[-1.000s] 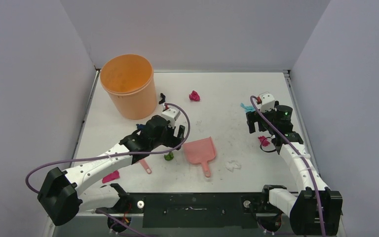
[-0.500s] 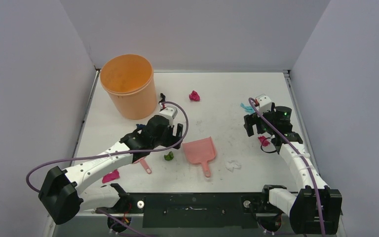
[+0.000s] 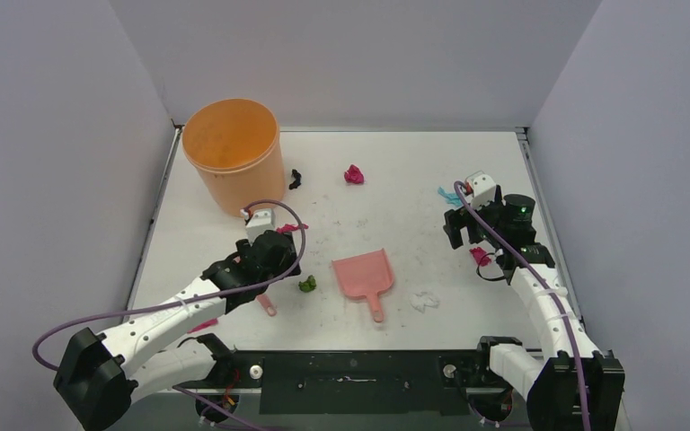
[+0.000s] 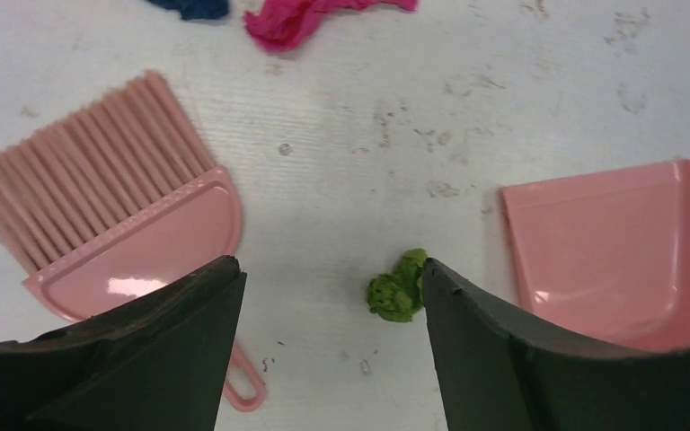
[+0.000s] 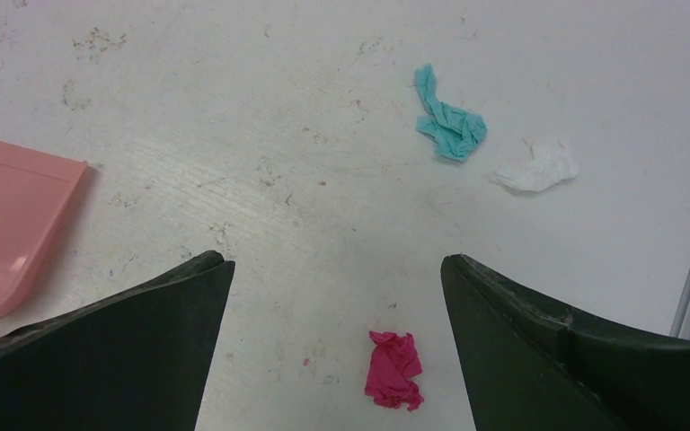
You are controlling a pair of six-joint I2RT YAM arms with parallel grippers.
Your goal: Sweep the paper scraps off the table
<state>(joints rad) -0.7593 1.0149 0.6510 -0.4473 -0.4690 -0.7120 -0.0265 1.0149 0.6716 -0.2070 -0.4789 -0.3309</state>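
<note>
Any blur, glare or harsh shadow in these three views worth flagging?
Top external: even soft light, sharp throughout. Left wrist: table sharp, small glare spots on brush and dustpan, fingers dark. Right wrist: paper scraps crisp, no glare, fingers near black.

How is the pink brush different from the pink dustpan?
The brush has a row of bristles; the dustpan is a smooth, open scoop. The brush lies left of the green scrap, and the dustpan lies right of it. Both are pink plastic and lie flat on the table, and neither one is held.
</note>
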